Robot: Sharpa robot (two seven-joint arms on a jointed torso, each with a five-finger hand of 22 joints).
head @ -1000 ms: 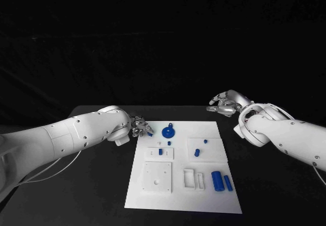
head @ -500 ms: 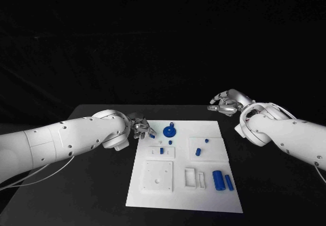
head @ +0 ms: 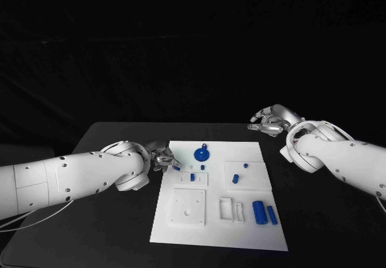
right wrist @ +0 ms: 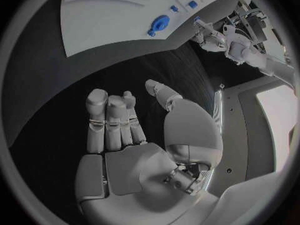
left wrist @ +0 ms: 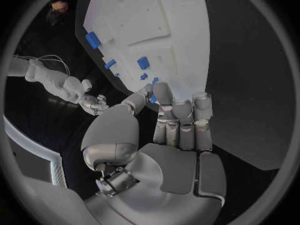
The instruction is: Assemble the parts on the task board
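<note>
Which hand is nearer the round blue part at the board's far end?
Left. The left hand sits beside the round blue part at the board's edge; the right hand hovers off the far corner.

Head camera looks obliquely down on the task board [head: 217, 195]; each wrist fisheye peers closely past its own hand, sharing that board.

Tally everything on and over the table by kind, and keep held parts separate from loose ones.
Blue parts lying loose on the task board: 7
Small blue part pinched by the left hand: 1
White task board: 1
Silver hands, counting the right hand, which holds nothing: 2
Total: 11
</note>
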